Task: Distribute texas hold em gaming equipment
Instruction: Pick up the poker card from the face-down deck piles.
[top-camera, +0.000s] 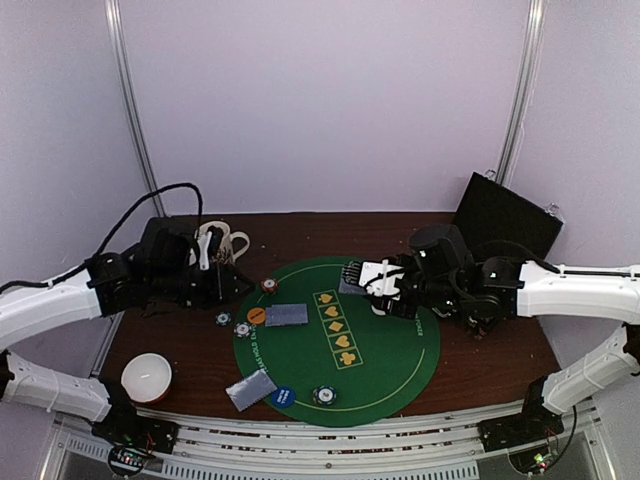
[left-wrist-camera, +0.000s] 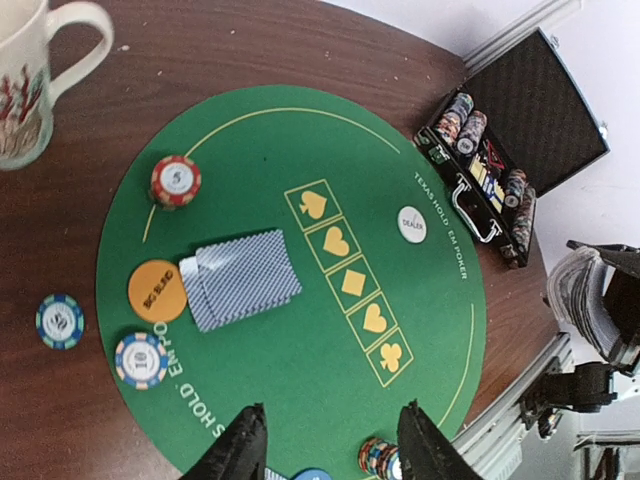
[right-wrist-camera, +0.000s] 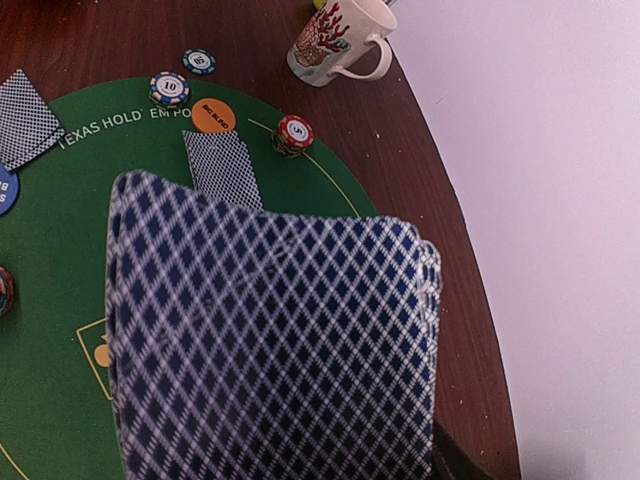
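Face-down diamond-backed card pair (left-wrist-camera: 240, 278) touches orange disc (left-wrist-camera: 157, 291) on green mat (left-wrist-camera: 290, 130); second pair (top-camera: 251, 390) lies beside blue disc (top-camera: 283, 396) at near-left rim, white dealer disc (left-wrist-camera: 411, 224) opposite, red chip (left-wrist-camera: 176, 181) and blue chip (left-wrist-camera: 141, 360) on mat, outer blue chip (left-wrist-camera: 60, 321) on bare surface (left-wrist-camera: 250, 50), deck (right-wrist-camera: 270, 340) held above mat.

On your bench (top-camera: 480, 365) the round mat (top-camera: 395, 375) sits centre. A card pair (top-camera: 286, 315) lies on its left part, one chip (top-camera: 223, 319) just off its left edge, the mug (left-wrist-camera: 25, 100) far-left, the bowl (top-camera: 147, 377) near-left, the case (top-camera: 505, 215) far-right.
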